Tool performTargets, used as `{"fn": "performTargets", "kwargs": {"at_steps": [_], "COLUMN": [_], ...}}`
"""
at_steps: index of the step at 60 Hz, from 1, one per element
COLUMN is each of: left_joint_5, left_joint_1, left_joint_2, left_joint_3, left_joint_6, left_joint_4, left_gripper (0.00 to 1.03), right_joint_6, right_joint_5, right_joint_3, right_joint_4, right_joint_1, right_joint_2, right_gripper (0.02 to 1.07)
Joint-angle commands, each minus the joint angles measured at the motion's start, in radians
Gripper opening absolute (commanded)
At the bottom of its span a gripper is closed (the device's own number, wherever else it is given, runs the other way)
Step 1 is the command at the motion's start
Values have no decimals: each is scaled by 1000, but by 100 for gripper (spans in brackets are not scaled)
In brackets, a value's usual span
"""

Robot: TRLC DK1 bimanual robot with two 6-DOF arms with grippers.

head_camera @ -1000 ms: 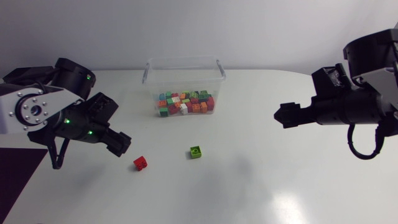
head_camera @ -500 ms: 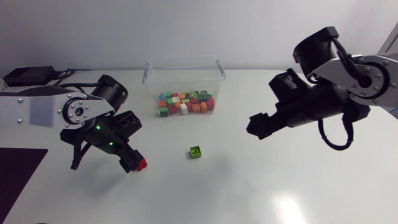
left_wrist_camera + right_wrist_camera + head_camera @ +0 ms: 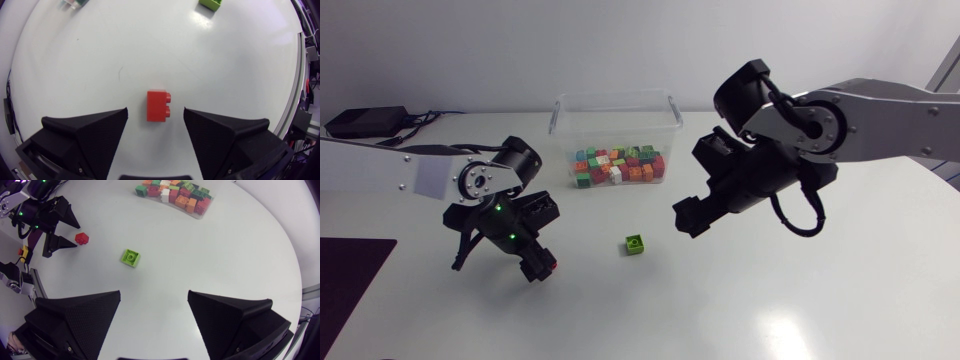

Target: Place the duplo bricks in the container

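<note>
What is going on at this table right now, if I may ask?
The left gripper stands open with a red brick between its fingertips, untouched, on the table. The right gripper is open too, with a green brick lying ahead of it. The clear container holds many bricks.

red brick point(image 3: 158, 105) and green brick point(image 3: 635, 244) lie loose, apart, before the clear container point(image 3: 616, 98), which holds many coloured bricks point(image 3: 618, 167).
</note>
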Motion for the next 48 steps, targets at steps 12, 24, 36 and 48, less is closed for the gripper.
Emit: {"fn": "performTargets", "kwargs": {"at_steps": [12,24,36,48], "left_joint_5": [30,54,84,126], "left_joint_1": [16,27,37,53], "left_joint_2": [71,101,132,135], "left_joint_3": [33,50,55,58], "left_joint_6": [43,43,56,60], "left_joint_4": [1,7,10,13], "left_gripper": [64,55,49,36], "right_joint_6": [20,18,18,18], "right_joint_5": [10,10,10,10], "right_joint_3": [51,56,69,94], "right_joint_4": [-19,-19,-19,-19], "right_joint_1": [21,32,41,61], "right_joint_2": [72,107,129,166], "right_gripper": [99,99,99,96]}}
